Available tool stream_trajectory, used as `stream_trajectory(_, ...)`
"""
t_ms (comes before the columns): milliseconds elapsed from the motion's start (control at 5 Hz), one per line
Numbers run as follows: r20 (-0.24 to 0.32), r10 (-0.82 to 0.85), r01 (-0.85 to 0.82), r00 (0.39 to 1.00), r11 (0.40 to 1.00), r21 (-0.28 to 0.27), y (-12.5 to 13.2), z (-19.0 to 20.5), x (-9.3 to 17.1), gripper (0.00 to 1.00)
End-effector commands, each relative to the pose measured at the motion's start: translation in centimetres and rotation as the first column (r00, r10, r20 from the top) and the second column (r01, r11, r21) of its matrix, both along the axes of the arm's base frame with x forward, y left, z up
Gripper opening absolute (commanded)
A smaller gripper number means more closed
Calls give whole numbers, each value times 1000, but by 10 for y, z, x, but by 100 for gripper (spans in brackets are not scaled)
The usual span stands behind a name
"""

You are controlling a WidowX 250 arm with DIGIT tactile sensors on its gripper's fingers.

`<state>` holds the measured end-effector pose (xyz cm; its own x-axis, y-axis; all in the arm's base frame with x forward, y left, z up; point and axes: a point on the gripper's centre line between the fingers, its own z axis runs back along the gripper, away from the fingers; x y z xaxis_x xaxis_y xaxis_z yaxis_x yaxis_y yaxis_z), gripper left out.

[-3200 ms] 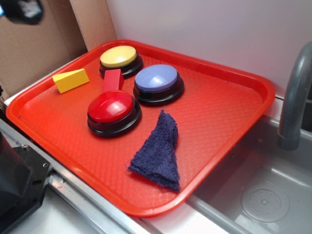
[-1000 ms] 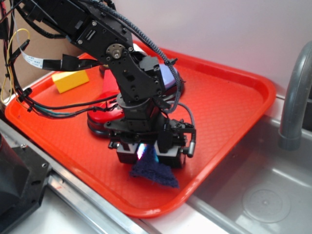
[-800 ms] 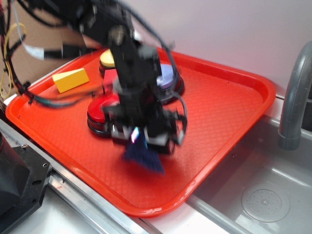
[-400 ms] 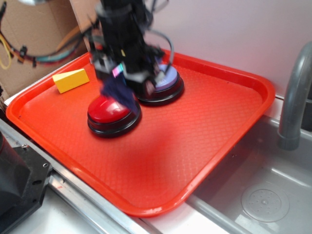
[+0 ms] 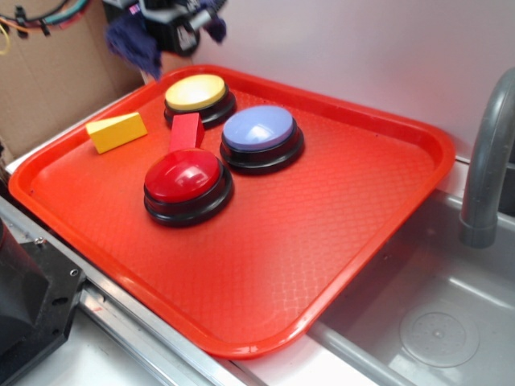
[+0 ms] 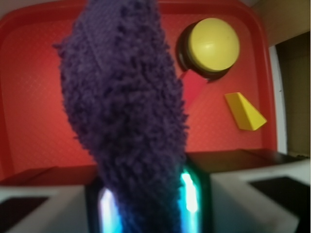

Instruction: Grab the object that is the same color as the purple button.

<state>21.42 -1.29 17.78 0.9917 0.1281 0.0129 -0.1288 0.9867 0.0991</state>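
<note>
My gripper (image 5: 165, 24) is high above the tray's far left corner, shut on the dark navy-purple rag (image 5: 133, 44), which hangs from it in the air. In the wrist view the fuzzy rag (image 6: 126, 107) fills the middle, pinched between my jaws at the bottom. The purple button (image 5: 259, 133), lavender-blue top on a black base, stands on the red tray (image 5: 362, 185) near its back middle. It is hidden behind the rag in the wrist view.
A yellow-topped button (image 5: 196, 95), a red-topped button (image 5: 185, 181), a red block (image 5: 187, 131) and a yellow wedge (image 5: 117, 132) are on the tray's left half. A grey faucet (image 5: 487, 161) and sink (image 5: 434, 322) are at the right. Cardboard stands behind at the left.
My gripper closed on the rag at the tray's front, lifted it and carried it up and back to the far left. The tray's front part no longer holds the rag.
</note>
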Motion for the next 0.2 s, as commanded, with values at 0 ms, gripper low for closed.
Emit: stream_trajectory(0, 99, 68, -68, 993, 998, -8, 23, 25, 12, 0)
